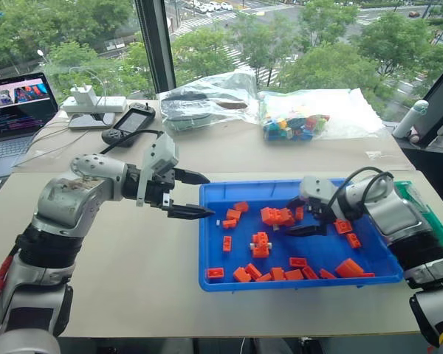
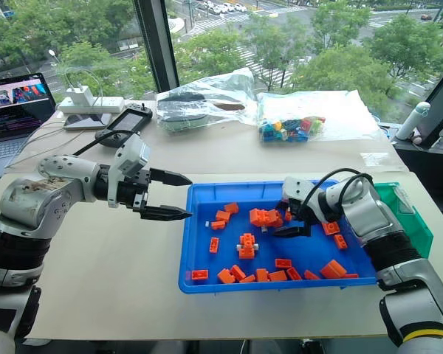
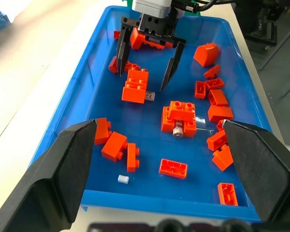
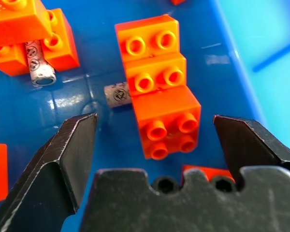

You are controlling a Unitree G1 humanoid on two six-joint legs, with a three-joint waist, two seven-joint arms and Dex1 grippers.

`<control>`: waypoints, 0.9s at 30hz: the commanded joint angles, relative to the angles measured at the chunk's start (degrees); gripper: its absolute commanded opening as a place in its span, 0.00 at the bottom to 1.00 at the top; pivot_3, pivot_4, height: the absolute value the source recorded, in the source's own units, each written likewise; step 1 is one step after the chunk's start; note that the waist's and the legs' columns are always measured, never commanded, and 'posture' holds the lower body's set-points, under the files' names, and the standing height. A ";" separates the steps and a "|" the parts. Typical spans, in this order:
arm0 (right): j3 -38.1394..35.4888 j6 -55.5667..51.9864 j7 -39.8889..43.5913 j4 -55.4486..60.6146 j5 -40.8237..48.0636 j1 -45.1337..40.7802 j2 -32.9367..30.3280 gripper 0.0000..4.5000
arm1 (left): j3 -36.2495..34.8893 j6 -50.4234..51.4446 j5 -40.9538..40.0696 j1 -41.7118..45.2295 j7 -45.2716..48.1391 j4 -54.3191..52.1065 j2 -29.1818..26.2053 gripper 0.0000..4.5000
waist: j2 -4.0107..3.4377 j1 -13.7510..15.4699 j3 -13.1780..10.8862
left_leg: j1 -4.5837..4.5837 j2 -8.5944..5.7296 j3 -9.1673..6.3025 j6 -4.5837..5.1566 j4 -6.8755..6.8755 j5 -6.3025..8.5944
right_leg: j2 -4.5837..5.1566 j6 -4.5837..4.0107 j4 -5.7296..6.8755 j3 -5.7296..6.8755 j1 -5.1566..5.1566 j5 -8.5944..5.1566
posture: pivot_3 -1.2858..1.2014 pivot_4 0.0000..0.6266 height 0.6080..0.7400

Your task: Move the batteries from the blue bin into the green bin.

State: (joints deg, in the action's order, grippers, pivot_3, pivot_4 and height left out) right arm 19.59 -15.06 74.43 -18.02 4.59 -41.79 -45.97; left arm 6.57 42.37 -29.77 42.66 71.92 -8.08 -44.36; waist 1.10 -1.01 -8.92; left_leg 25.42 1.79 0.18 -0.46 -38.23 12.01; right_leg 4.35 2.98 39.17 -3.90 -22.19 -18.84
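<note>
The blue bin [image 1: 207, 243] lies on the table and holds many orange bricks [image 1: 277, 215]. One grey battery [image 4: 117, 95] lies on the bin floor with its end tucked against a stack of orange bricks [image 4: 159, 104]. A second battery [image 4: 38, 67] is wedged between other bricks. My right gripper [image 1: 295, 216] hangs open inside the bin, its jaws spread over that brick stack and the first battery. My left gripper [image 1: 209, 195] is open and hovers over the bin's left rim, holding nothing. The green bin [image 1: 428, 214] stands at the blue bin's right side, partly hidden by my right arm.
A small white cylinder [image 3: 123, 179] lies near one bin wall. At the back of the table are a laptop [image 1: 15, 110], a handheld console [image 1: 129, 122], a power strip [image 1: 96, 103], two plastic bags [image 1: 303, 122] and a white bottle [image 1: 412, 118].
</note>
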 commanded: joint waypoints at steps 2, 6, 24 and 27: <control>-2.39 0.78 0.19 1.47 -0.08 -0.03 -0.15 0.62 | -1.58 -0.31 -1.07 0.29 -0.07 -1.37 -0.40 1.00 | 0.00 0.03 0.00 | 0.00 -0.01 0.00 0.00 0.00 0.00 | 0.01 0.00 0.01 0.00 0.00 0.00 | 0.52 0.24 0.94; -5.37 -2.41 -0.16 7.87 2.16 0.67 -1.85 0.47 | -0.99 -0.78 -0.71 0.84 0.34 -0.57 -0.03 1.00 | -0.01 0.06 0.00 | 0.00 -0.01 -0.01 0.00 0.00 0.00 | 0.01 0.00 0.02 0.00 0.00 0.00 | 0.52 0.24 0.94; -24.74 -31.43 -8.15 35.48 16.82 14.19 -12.79 0.47 | 2.20 -4.15 1.21 4.73 3.76 4.90 2.74 1.00 | -0.01 -0.47 -0.01 | -0.01 0.03 -0.05 0.03 -0.01 0.02 | -0.04 0.00 -0.05 0.00 0.03 0.00 | 0.52 0.24 0.94; -20.57 -27.98 -11.35 32.07 14.05 12.14 -8.64 0.58 | 2.14 -4.05 1.22 4.82 3.74 4.80 2.66 1.00 | -0.01 -0.74 -0.01 | -0.04 0.01 -0.05 0.03 0.00 0.02 | -0.04 0.00 -0.01 -0.02 0.03 0.00 | 0.52 0.24 0.94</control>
State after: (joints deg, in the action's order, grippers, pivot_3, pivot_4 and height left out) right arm -2.53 -45.58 65.32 15.05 20.19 -27.84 -55.89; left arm 9.34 39.09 -28.71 46.44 75.30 -2.65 -41.27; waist 1.09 -1.75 -8.94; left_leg 25.37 1.80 0.13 -0.43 -38.23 12.02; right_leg 4.31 2.98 39.18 -3.92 -22.16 -18.84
